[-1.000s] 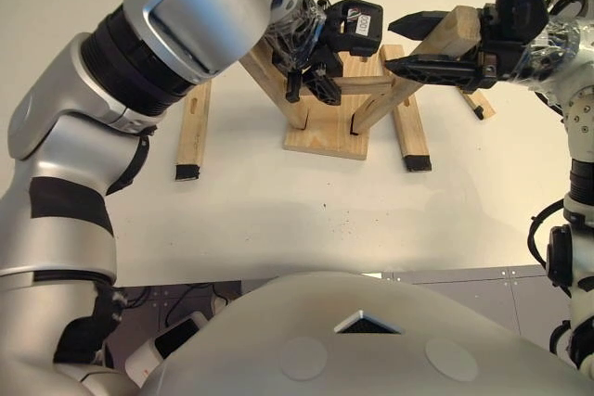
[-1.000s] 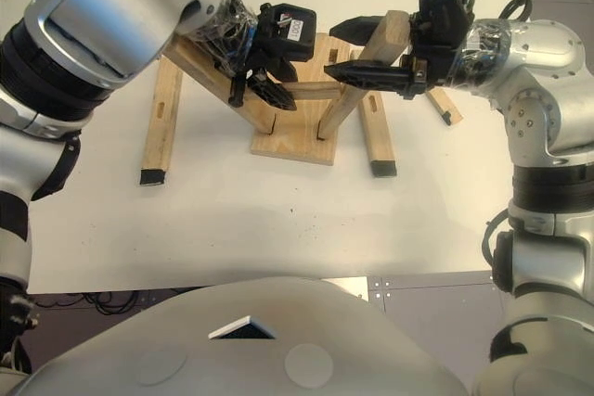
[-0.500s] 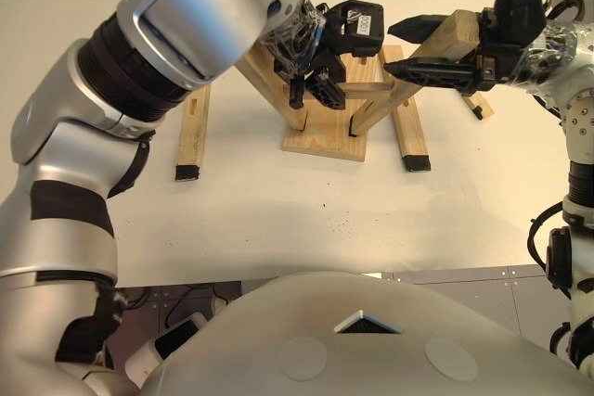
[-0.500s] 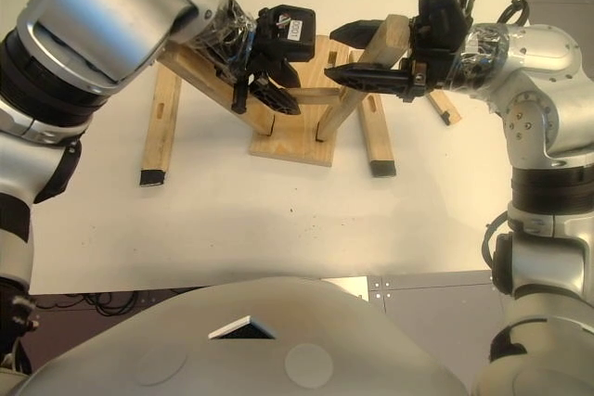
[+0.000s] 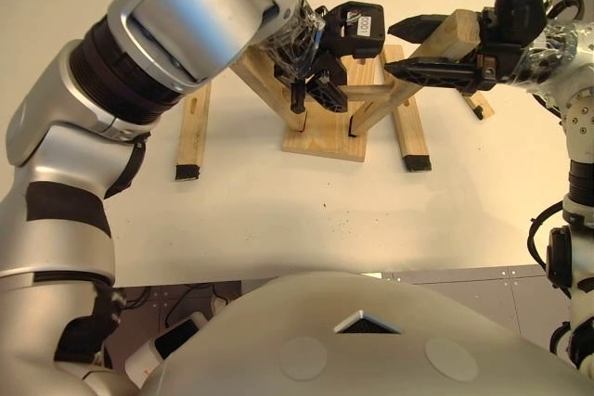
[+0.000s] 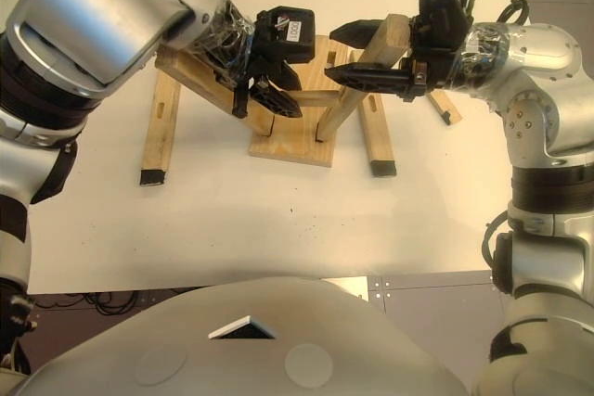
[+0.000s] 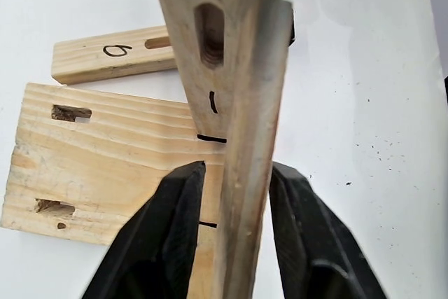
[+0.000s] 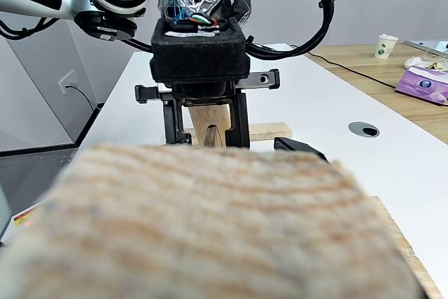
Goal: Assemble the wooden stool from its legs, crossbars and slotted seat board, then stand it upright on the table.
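Note:
The slotted seat board [image 5: 325,142] lies flat on the white table. Two legs stand slanted in its slots: the left leg [image 5: 269,81] and the right leg [image 5: 394,95]. A crossbar [image 5: 367,90] spans between them. My left gripper [image 5: 314,90] is shut on the crossbar's left end, close against the left leg; in the left wrist view its fingers [image 7: 168,243] flank the crossbar [image 7: 245,117] above the seat board [image 7: 98,152]. My right gripper [image 5: 408,44] is shut on the upper part of the right leg [image 6: 385,39].
One loose leg [image 5: 192,132] lies on the table left of the board, and another [image 5: 408,136] lies to its right. A short wooden piece [image 5: 478,104] rests farther right. The table's front edge [image 5: 306,275] is near me.
My left forearm has shifted slightly left, while the gripper has barely moved at the crossbar. The right arm and the stool parts stay where they were.

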